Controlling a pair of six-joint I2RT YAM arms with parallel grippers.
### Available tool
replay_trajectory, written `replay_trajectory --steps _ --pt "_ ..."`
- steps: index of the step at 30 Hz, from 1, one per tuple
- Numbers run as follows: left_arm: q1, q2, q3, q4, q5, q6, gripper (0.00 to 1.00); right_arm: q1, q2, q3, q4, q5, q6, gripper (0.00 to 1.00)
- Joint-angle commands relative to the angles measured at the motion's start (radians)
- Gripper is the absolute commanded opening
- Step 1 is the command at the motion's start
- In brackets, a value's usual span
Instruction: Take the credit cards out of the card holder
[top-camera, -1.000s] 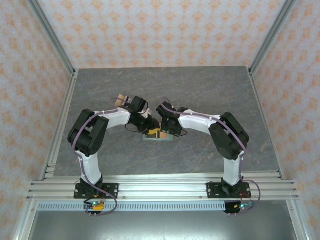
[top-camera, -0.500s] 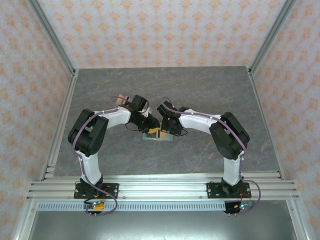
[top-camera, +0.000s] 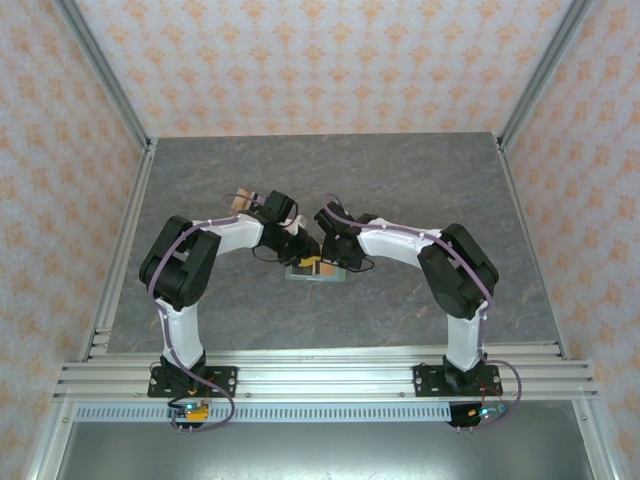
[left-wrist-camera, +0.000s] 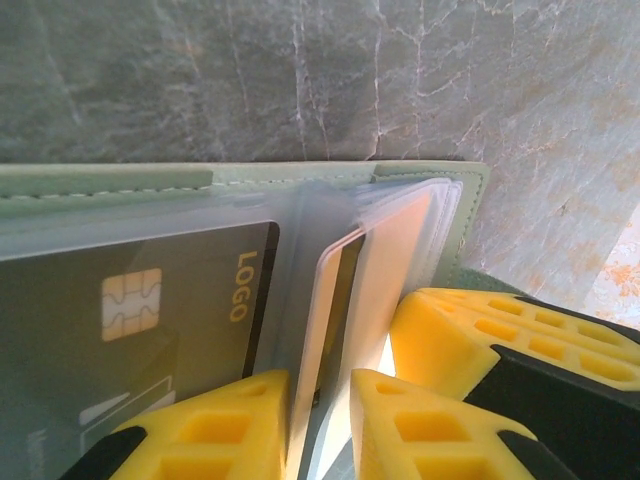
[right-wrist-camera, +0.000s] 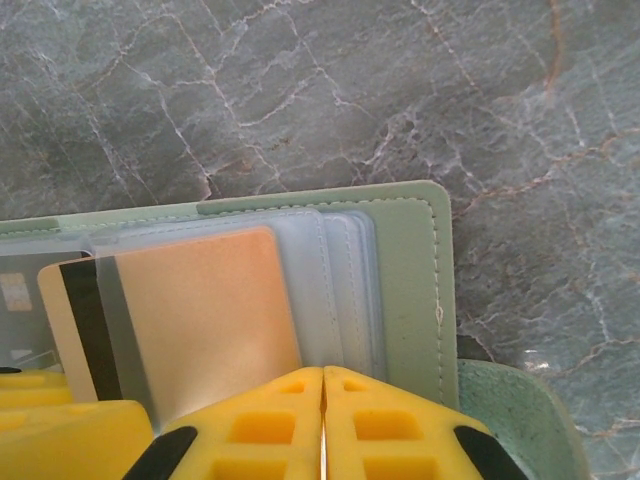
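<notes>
Clearly, "LOGO" in gold is read on a dark chip card (left-wrist-camera: 190, 290), sleeved in the sage-green card holder (right-wrist-camera: 408, 290) laid open mid-table (top-camera: 420, 180), with a tan and dark item on the marble behind it to the left. A tan-orange card (right-wrist-camera: 200, 310) with a black stripe is seen under clear sleeves. Right gripper (right-wrist-camera: 322, 420) is clamped shut at the sleeve edge. Left gripper (left-wrist-camera: 318, 400) is set narrowly astride an upright sleeve leaf; a grip cannot be told.

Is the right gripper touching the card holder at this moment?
Touching. In the right wrist view the right gripper, shut, rests its fingertips directly on the clear sleeves of the card holder, beside the orange card, with no gap visible.
</notes>
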Motion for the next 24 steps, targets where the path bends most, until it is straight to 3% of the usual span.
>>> replay_trajectory --steps 1,17,24 --pt "0.011 -0.040 -0.013 0.031 0.023 0.003 0.21 -0.006 0.039 -0.028 -0.022 0.001 0.013 0.09" --pt "0.023 -0.117 -0.103 0.147 0.043 -0.025 0.07 -0.009 0.033 -0.037 -0.019 0.005 0.023 0.09" --pt "0.031 -0.159 -0.091 -0.013 -0.051 0.075 0.01 -0.017 -0.017 -0.057 0.011 -0.015 0.017 0.10"
